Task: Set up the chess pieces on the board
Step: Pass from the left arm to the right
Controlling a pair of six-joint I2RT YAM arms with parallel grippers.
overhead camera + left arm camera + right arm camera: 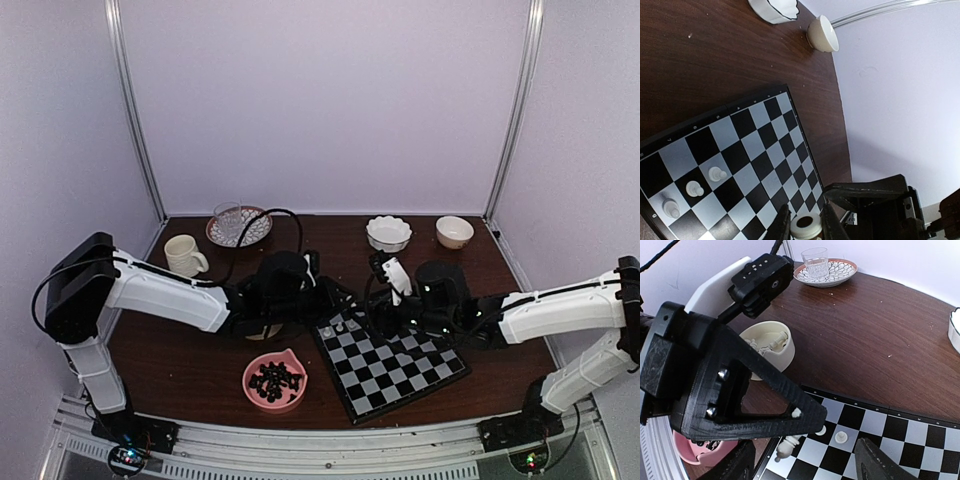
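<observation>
Your left claw pinches a white chessman end-on to its camera, half cut off; your right claw gapes wide, empty.

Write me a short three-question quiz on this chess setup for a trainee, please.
1. True or false: the pink bowl holds black pieces.
2. How many white pieces stand free on the board? A) one B) three C) eight
3. Which gripper is open?
Key: 1 true. 2 B. 3 the right gripper; the left gripper is shut on a fourth piece.
</observation>
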